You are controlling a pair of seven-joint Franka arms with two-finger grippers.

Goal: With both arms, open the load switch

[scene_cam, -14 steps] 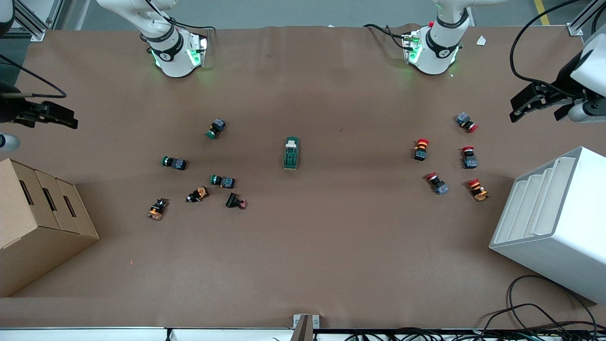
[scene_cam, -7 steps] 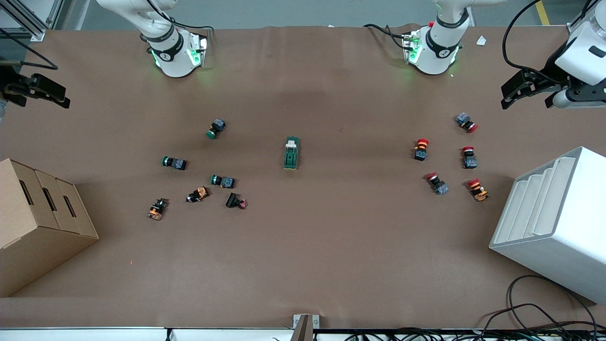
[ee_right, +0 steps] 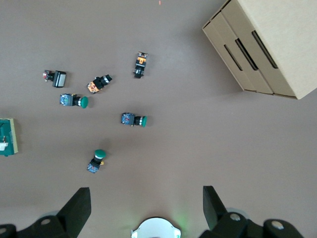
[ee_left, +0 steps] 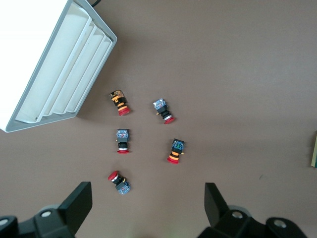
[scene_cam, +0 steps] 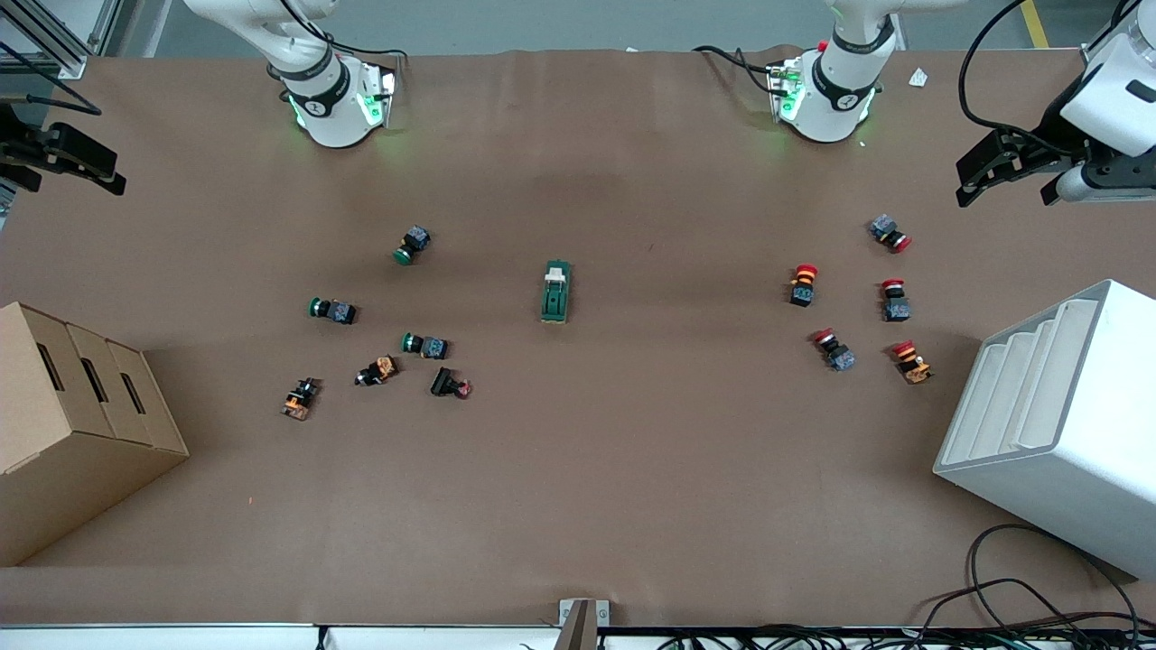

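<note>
At mid-table, well apart from either edge, lies the one load switch (scene_cam: 556, 292), its white lever end toward my bases. Six push-buttons (scene_cam: 379, 370) sit scattered toward my right arm's end, five red-capped push-buttons (scene_cam: 803, 283) toward my left arm's end. A cardboard box (scene_cam: 72, 424) stands at the right arm's corner nearest the camera, a white rack (scene_cam: 1066, 424) at the left arm's. My left gripper (scene_cam: 1007, 171) hangs released, fingers spread wide, over the table's end above the red-capped group. My right gripper (scene_cam: 77, 162) hangs likewise spread at its own end's edge. Bare brown surface surrounds the switch on every side.
</note>
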